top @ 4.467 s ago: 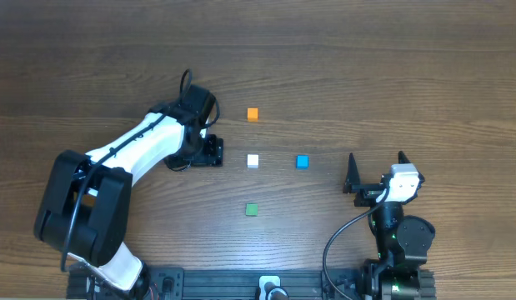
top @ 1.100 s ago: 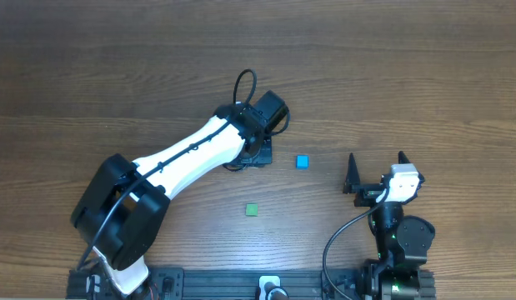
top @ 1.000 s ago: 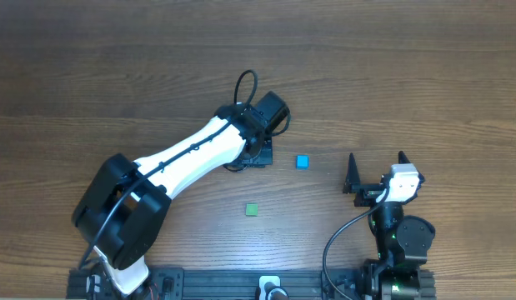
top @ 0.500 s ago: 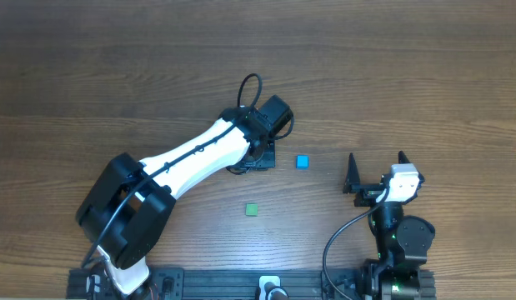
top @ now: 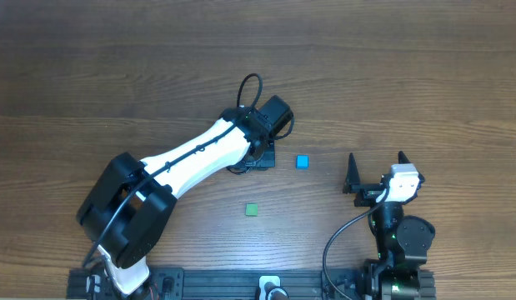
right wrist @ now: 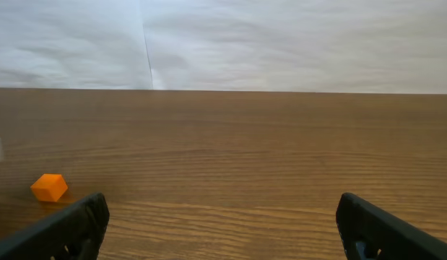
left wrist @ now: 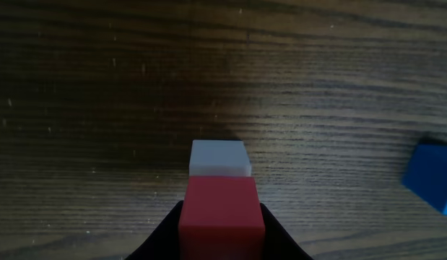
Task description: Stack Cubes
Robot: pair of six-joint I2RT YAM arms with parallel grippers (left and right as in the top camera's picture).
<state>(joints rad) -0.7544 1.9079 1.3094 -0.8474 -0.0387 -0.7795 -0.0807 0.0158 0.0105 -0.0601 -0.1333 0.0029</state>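
Left wrist view: the left gripper [left wrist: 222, 237] is clamped on the red cube [left wrist: 222, 213], one finger against each side face. The cube has no longer side to speak of. It sits square in the grip, its edges parallel to those of the white cube [left wrist: 220, 158] and in line with the wood grain of the table [left wrist: 79, 87]. It overlaps the near edge of the white cube and is lined up with it side to side. I cannot tell whether the two touch. The blue cube [left wrist: 431, 185] lies well off to one side, apart from both.

In the top view the left arm [top: 199, 154] stretches across to the middle of the table, with the blue cube just to the right of its tip and the green cube [top: 252, 210] nearer the bases. The right gripper [top: 376, 158] sits by its base with fingers spread wide and nothing between them. Its own camera catches the orange cube [right wrist: 49, 187] lying on the table.

Against 4.5 s ago, the left arm has swung right: its gripper was then left of the white cube, and both white and orange cubes lay uncovered. Now the arm hides both from above. Over the last half second it has barely moved. The right arm, blue cube and green cube are where they were.
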